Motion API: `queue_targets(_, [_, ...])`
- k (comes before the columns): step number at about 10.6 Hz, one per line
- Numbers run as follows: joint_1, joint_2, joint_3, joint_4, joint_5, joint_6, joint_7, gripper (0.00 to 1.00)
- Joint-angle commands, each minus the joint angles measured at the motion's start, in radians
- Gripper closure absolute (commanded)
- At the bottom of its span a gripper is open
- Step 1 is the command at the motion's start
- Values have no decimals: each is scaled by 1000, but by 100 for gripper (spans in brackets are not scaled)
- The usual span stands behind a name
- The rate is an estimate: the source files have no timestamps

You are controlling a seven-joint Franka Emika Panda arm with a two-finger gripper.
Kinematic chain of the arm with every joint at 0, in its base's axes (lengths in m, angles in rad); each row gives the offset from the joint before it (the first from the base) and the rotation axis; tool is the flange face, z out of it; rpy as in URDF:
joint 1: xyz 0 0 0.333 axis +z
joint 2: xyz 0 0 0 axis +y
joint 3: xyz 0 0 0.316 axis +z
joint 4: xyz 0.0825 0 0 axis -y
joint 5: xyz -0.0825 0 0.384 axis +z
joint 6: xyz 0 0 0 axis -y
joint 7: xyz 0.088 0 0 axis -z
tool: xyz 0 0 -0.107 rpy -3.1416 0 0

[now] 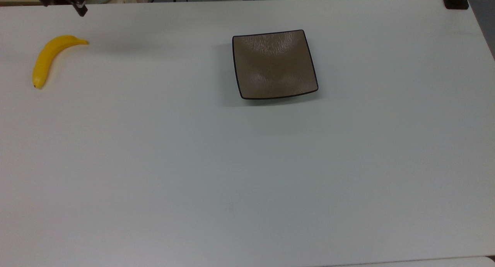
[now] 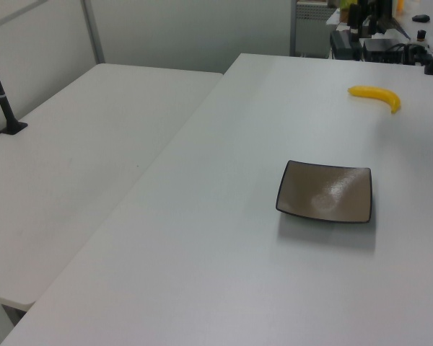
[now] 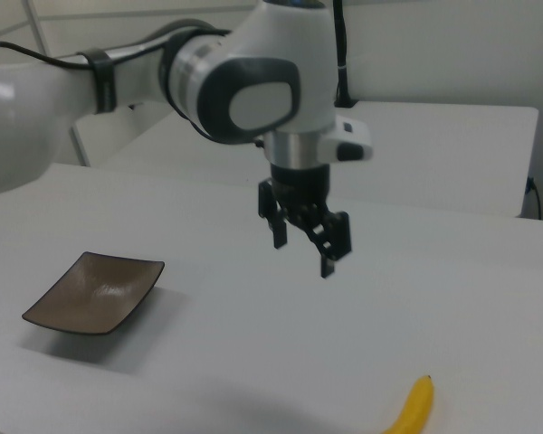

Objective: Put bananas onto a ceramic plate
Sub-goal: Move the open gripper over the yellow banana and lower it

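The jaws stand wide apart with nothing between them: in the right view the gripper [image 3: 302, 250] hangs well above the white table [image 3: 253, 344], its two dark fingers pointing down, and the arm's grey and white wrist rises behind it, the arm's farther links cut off by the right view's left edge. In the top view the gripper [image 1: 64, 0] is mostly cut off by the upper border near the top view's left corner, with one dark fingertip reaching over the table edge. The banana [image 1: 48, 58] lies flat on the table just below that fingertip in the top view, untouched; in the right view the banana [image 3: 411, 409] is cut off by the lower border. The square brown ceramic plate [image 1: 274, 65] sits bare near the table's middle, well apart from the banana. In the left view the banana [image 2: 377, 96] lies beyond the plate [image 2: 325, 192], towards the far end.
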Motion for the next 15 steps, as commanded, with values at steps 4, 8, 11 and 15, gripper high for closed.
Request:
queue_targets(4, [-117,88,-5,-43,-42,186,-158,0])
queue_targets(8, [-165,160,-29,-57,-46,300,-153,0])
queue_targets(11, [-188,200,-29,-127,-50,455,-160,0])
queue_targets(15, [-206,270,-29,-141,-52,532,-212,0])
